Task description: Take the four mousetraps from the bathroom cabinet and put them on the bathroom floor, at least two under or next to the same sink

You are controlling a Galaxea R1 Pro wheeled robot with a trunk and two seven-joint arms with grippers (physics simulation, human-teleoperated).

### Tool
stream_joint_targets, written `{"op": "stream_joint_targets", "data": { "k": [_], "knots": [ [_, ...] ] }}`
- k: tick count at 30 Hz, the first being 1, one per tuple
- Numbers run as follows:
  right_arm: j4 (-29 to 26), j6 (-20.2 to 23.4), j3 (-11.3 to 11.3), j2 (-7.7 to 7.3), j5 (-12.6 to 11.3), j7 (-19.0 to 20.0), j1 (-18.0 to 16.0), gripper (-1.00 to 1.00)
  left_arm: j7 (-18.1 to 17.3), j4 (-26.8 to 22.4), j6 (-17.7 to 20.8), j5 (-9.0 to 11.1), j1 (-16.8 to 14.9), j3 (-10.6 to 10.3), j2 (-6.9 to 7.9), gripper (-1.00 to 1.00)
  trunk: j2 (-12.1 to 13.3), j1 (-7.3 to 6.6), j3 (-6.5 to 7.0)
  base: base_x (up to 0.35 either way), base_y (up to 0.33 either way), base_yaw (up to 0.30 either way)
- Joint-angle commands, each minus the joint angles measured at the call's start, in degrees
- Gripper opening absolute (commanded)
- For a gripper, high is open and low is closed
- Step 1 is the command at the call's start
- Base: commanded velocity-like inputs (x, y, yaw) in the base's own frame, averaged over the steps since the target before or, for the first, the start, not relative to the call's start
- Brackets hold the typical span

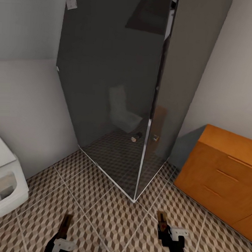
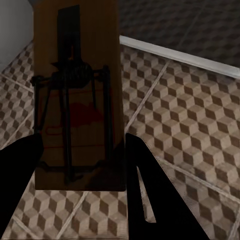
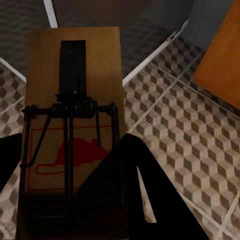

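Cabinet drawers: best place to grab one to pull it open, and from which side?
Grip a slim bar handle on the cabinet front, coming at the front face straight on, claw closing across the bar. The fronts are flat, so the bars are the only raised parts. Both claws, left and right, already hold a mousetrap.

Your head camera looks steeply down from standing height at the bathroom floor (image 1: pixel 110 217) and the glass shower corner (image 1: pixel 135 198). Each wrist camera sits close above those same tiles, looking along its jaws toward that corner.
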Motion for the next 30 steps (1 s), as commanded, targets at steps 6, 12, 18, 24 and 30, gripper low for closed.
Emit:
{"op": "stream_joint_targets", "data": {
  "k": [6, 12, 18, 24, 30],
  "knots": [
    [0.0, -0.1, 0.5, 0.03, -0.4, -0.2, 0.0, -1.00, 0.2, 0.2, -0.2, 0.2, -0.1, -0.5, -0.40, -1.00, -0.1, 0.03, 0.07, 0.000, 0.000, 0.271],
    [0.0, -0.1, 0.5, 0.04, -0.4, -0.2, 0.0, -1.00, 0.2, 0.2, -0.2, 0.2, -0.1, -0.5, -0.56, -1.00, -0.1, 0.03, 0.23, 0.000, 0.000, 0.271],
    [0.0, -0.1, 0.5, 0.04, -0.4, -0.2, 0.0, -1.00, 0.2, 0.2, -0.2, 0.2, -0.1, -0.5, -0.61, -1.00, -0.1, 0.03, 0.37, 0.000, 0.000, 0.271],
    [0.0, -0.1, 0.5, -0.01, -0.4, -0.2, 0.0, -1.00, 0.2, 0.2, -0.2, 0.2, -0.1, -0.5, -0.64, -1.00, -0.1, 0.03, 0.39, 0.000, 0.000, 0.271],
    [0.0, -0.1, 0.5, -0.05, -0.4, -0.2, 0.0, -1.00, 0.2, 0.2, -0.2, 0.2, -0.1, -0.5, -0.66, -1.00, -0.1, 0.03, 0.39, 0.000, 0.000, 0.271]
  ]
}}
